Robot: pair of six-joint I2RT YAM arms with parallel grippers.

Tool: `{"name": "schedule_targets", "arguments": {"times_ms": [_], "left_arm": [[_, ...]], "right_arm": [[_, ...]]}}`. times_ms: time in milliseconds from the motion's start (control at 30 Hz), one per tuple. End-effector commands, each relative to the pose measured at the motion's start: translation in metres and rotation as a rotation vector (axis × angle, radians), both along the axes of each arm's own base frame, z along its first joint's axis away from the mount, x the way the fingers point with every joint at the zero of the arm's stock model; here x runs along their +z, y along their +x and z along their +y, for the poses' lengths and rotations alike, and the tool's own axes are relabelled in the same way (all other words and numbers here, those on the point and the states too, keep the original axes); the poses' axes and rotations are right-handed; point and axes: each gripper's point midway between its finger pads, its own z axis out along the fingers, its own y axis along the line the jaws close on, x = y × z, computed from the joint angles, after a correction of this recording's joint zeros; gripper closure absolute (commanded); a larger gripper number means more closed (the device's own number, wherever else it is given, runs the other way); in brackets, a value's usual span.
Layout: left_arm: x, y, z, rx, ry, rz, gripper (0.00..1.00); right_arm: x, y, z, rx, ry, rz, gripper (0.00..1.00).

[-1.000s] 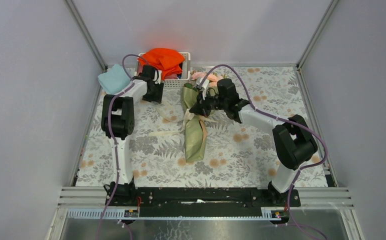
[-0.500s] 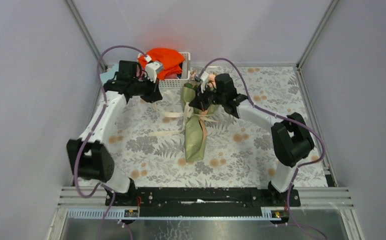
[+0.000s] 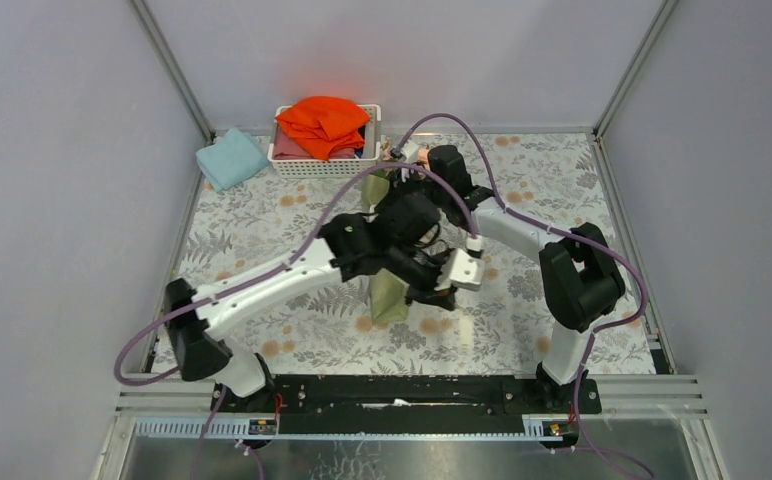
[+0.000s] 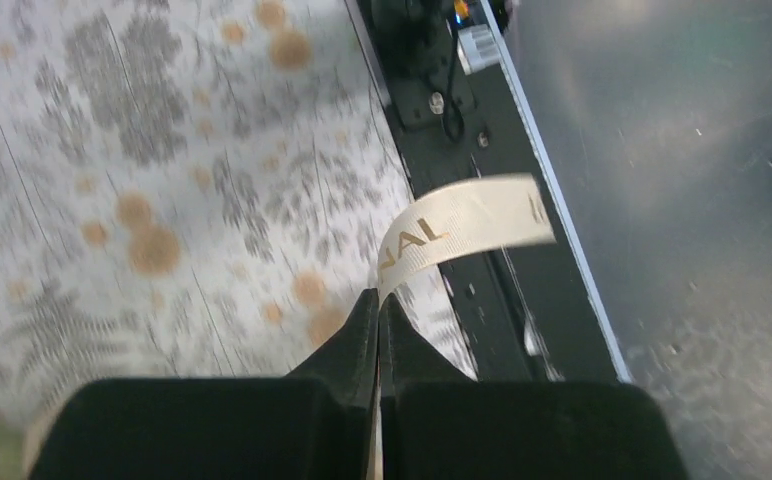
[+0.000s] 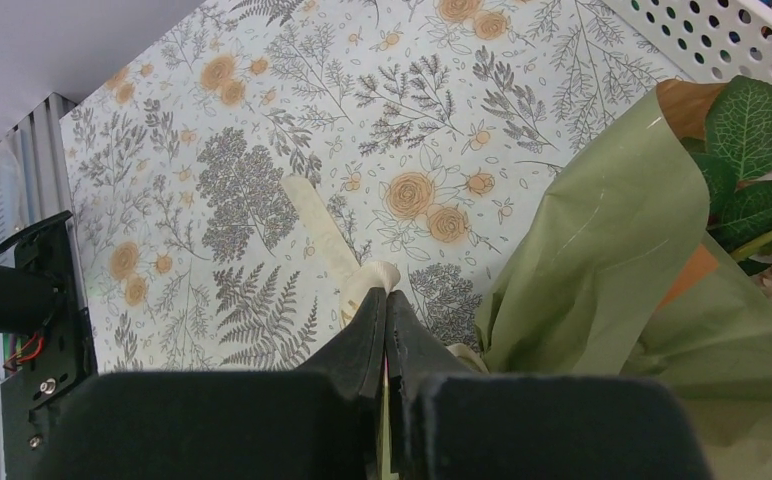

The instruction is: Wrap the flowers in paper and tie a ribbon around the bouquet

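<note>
**Entry: ribbon-tying stage, bouquet on counter**

1. Bouquet point(image 3: 390, 296). A cone of olive paper point(image 5: 592, 260) lies along the middle of the counter point(image 3: 262, 215), narrow end toward the arm bases. From above it is mostly hidden by the left arm crossing over it. The flowers point(image 5: 752, 125) show as green leaves and a trace of pink at the cone's open mouth.

2. Ribbon point(image 4: 462, 220). A cream strip with gold lettering, gripped by both arms. It is probably held this way so the two ends can be crossed over the cone. Whether it already circles the paper cannot be told.

3. Left pincer point(image 4: 378, 300). Pressed together on the ribbon, whose free end flags out past the tips above the black base rail point(image 4: 432, 90). The arm reaches across the bouquet to its right side, seemingly to carry that end over the cone.

4. Right pincer point(image 5: 386, 300). Pressed together, pinching the ribbon just beside the paper's edge. A slack length trails off across the counter. This arm likely serves as the anchor.

5. Not in use. A white basket point(image 3: 327, 165) holding an orange cloth point(image 3: 324, 120) sits at the far edge, with a blue cloth point(image 3: 230, 160) beside it.

6. Status. The wrapping appears done, and no knot is visible yet.
</note>
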Motion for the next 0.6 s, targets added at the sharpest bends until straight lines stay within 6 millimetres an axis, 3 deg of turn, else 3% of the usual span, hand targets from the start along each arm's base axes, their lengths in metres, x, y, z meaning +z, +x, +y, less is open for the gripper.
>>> {"name": "schedule_targets", "arguments": {"times_ms": [0, 200, 333, 433, 467, 567], "left_arm": [[0.017, 0.005, -0.067, -0.039, -0.129, -0.074, 1.00], [0.014, -0.017, -0.101, -0.107, -0.170, -0.060, 1.00], [0.011, -0.015, -0.111, -0.101, -0.193, -0.076, 1.00], [0.007, -0.010, -0.105, -0.109, -0.195, -0.144, 0.50], [0.009, -0.007, -0.101, -0.106, -0.199, -0.179, 0.38], [0.022, 0.014, -0.079, -0.052, -0.210, -0.289, 0.25]], "right_arm": [[0.019, 0.001, 0.010, 0.040, 0.048, -0.030, 1.00], [0.013, -0.002, 0.010, 0.064, 0.036, -0.027, 1.00], [0.009, -0.004, 0.009, 0.073, 0.027, -0.027, 1.00], [0.009, -0.007, 0.009, 0.085, 0.027, -0.030, 1.00], [0.008, -0.008, 0.009, 0.091, 0.027, -0.030, 1.00], [0.008, -0.010, 0.009, 0.102, 0.028, -0.027, 1.00]]}}
